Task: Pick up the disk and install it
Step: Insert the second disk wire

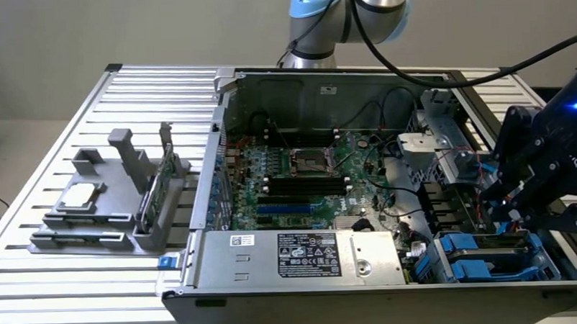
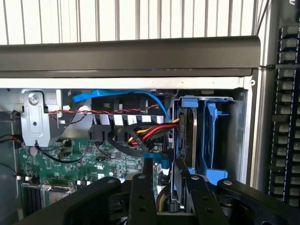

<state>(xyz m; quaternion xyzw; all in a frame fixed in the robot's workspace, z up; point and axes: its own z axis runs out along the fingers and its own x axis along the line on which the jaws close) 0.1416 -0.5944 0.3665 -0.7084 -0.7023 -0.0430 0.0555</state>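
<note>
In the drive bay, disk (image 2: 186,136) on edge, gripper (image 2: 165,171) part open beside it

The exterior view looks down from above on the open computer case (image 1: 366,188); the wrist view peers closely into its drive bay (image 2: 201,136).

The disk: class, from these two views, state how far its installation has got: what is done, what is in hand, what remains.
Done: the pick-up; the disk stands on edge inside the blue drive bay. In hand: the gripper is right at the disk's near edge. Left: whether the disk is fully seated cannot be told, so the install is not shown finished.
</note>
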